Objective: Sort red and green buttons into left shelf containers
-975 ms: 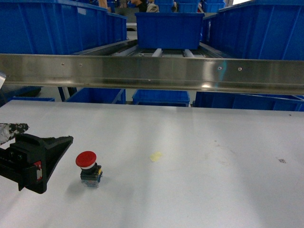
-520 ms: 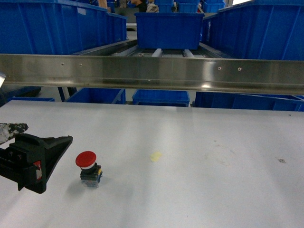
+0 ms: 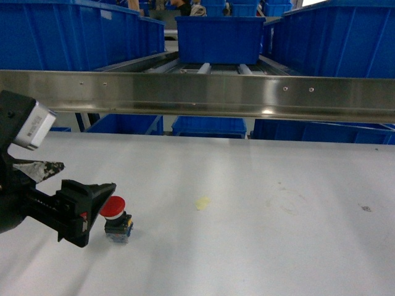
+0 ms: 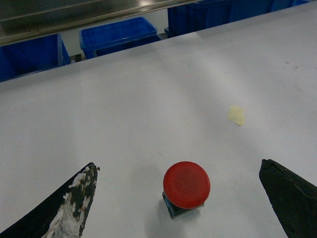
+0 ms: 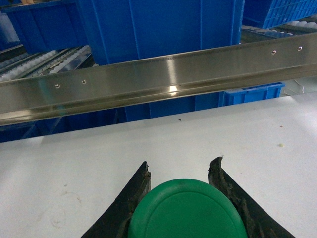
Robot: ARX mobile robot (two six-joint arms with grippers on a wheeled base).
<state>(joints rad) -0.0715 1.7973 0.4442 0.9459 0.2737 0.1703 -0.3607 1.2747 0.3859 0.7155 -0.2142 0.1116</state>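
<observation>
The red button [image 3: 113, 207] stands upright on the white table [image 3: 259, 185], red cap over a black-and-blue base. My left gripper [image 3: 87, 175] is open at its left; in the left wrist view the red button [image 4: 186, 184] stands just behind the line between the wide-apart fingertips of the left gripper [image 4: 178, 165], touching neither. In the right wrist view my right gripper [image 5: 180, 162] is shut on the green button [image 5: 185, 210], held above the table. The right gripper is out of the head view. A large blue container [image 3: 74, 34] sits on the shelf at upper left.
A steel rail [image 3: 197, 92] runs across in front of the roller shelf, with more blue bins [image 3: 220, 38] behind and bins [image 3: 208, 126] below it. A small yellowish scrap [image 3: 202, 203] lies on the table right of the red button.
My left gripper has moved right and forward, so its black finger now reaches the red button's cap and its wrist body shows at the left edge. The button has not moved.
</observation>
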